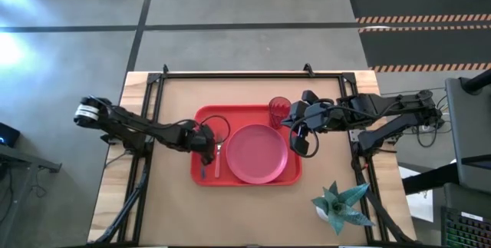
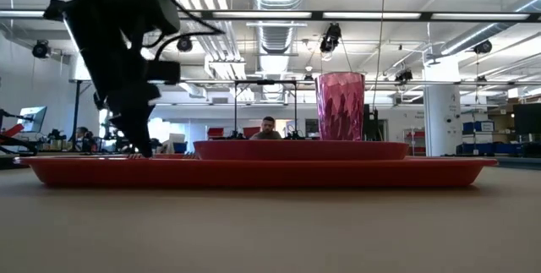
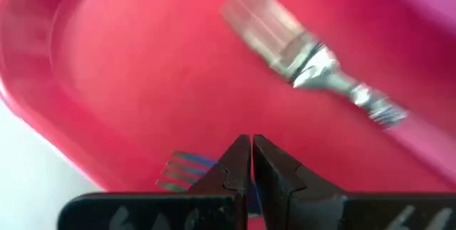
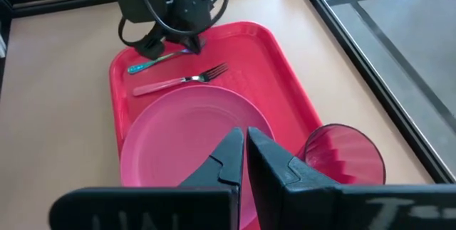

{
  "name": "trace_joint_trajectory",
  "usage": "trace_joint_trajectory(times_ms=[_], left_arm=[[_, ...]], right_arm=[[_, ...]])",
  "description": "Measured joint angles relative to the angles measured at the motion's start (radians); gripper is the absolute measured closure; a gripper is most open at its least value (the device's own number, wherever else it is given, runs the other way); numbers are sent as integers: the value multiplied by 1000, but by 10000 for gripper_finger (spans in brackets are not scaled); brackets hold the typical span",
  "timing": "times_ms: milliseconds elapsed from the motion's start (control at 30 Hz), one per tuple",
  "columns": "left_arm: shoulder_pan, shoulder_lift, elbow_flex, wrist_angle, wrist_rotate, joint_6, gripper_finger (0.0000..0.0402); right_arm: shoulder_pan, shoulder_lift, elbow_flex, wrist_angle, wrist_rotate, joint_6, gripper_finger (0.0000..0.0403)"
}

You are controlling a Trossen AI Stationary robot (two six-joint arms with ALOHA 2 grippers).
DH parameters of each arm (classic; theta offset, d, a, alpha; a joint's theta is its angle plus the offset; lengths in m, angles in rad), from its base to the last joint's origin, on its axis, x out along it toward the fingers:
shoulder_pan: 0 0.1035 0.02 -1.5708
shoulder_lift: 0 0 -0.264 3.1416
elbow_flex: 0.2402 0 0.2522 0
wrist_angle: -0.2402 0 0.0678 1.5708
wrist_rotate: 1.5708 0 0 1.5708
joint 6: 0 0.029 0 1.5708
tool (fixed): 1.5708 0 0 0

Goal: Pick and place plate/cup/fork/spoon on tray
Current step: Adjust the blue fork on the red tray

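a red tray (image 1: 201, 116) sits mid-desk (image 1: 253, 209) with all four pieces on it: the plate (image 1: 257, 153) lies flat in its right half, the cup (image 1: 279, 112) stands upright at the far right corner just beside the plate, and two forks lie side by side along the left half, the pink-handled one between the blue one and the plate. the left gripper (image 1: 205, 150) hangs low over the tray's left part above the blue fork, its jaws pressed together on nothing. the right gripper (image 1: 304, 143) hovers at the tray's right edge near the plate and cup, jaws likewise closed and empty. a potted plant (image 1: 339, 205) stands at the desk's near right. in the low view, a person (image 2: 268, 127) sits in the room beyond.
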Motion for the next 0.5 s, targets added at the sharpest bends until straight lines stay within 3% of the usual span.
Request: trace_joint_trajectory(times_ms=[133,367,500], left_arm=[[0,-17,54,-44,-1,30,401],[0,-16,126,-303,19,25,401],[0,-16,127,-320,20,25,401]], right_arm=[[0,0,0,-5,-1,19,394],[0,0,0,-6,-2,24,394],[0,0,0,-6,-1,26,394]])
